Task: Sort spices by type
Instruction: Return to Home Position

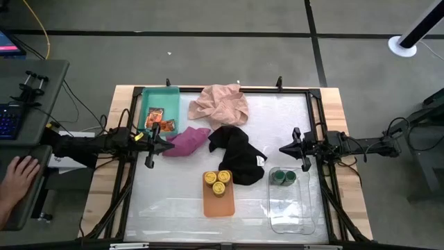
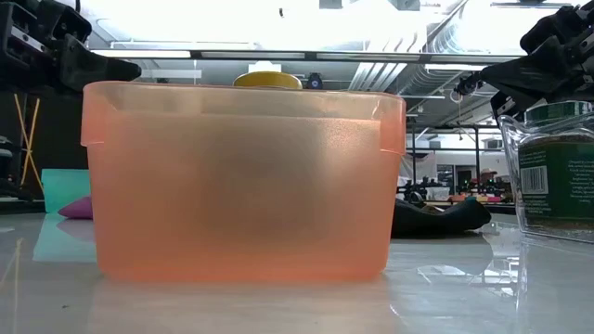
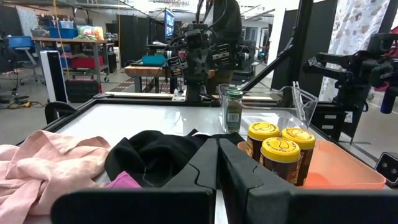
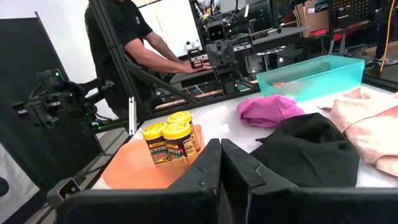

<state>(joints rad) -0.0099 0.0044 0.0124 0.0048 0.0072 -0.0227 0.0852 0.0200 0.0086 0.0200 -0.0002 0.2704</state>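
Note:
Three yellow-lidded jars (image 1: pixel 218 180) stand upright in the orange tray (image 1: pixel 218 205); they also show in the left wrist view (image 3: pixel 280 146) and the right wrist view (image 4: pixel 171 140). Two green-lidded jars (image 1: pixel 284 177) stand in the clear tray (image 1: pixel 291 212). Orange-red packets (image 1: pixel 155 118) lie flat in the teal tray (image 1: pixel 170 97). My left gripper (image 1: pixel 168 144) is shut and hovers beside the magenta cloth (image 1: pixel 187 141), its fingers closed together (image 3: pixel 217 163). My right gripper (image 1: pixel 282 148) is shut, right of the black cloth (image 1: pixel 239 156), its fingers also closed together (image 4: pixel 221 165). Neither touches anything.
A pink cloth (image 1: pixel 220 104) lies crumpled at the table's far side, with the magenta and black cloths in the middle between the grippers. A person's hand (image 1: pixel 17 173) rests at a desk left of the table. Bare table surface shows along the near edge.

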